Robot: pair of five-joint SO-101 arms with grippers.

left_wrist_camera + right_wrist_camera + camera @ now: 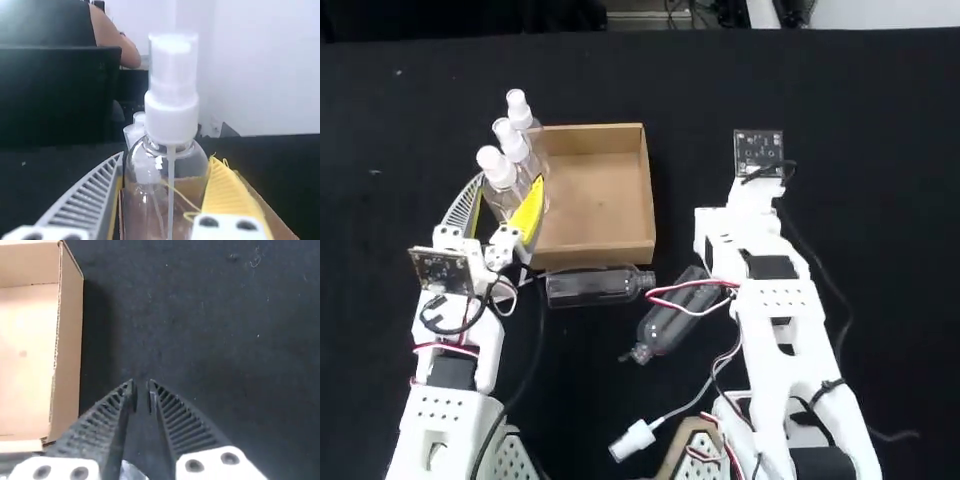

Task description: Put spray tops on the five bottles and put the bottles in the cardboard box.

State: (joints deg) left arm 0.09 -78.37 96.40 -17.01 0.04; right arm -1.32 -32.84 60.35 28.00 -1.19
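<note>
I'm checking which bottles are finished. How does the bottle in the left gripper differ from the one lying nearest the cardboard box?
The held bottle wears a spray top; the lying bottle has a bare neck. The held bottle stands upright in the left gripper at the edge of the cardboard box; the lying bottle rests on its side on the table, free of any gripper. Both are clear.

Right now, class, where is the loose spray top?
In the high view, the loose spray top lies near the bottom-centre edge, below the tilted uncapped bottle.
</note>
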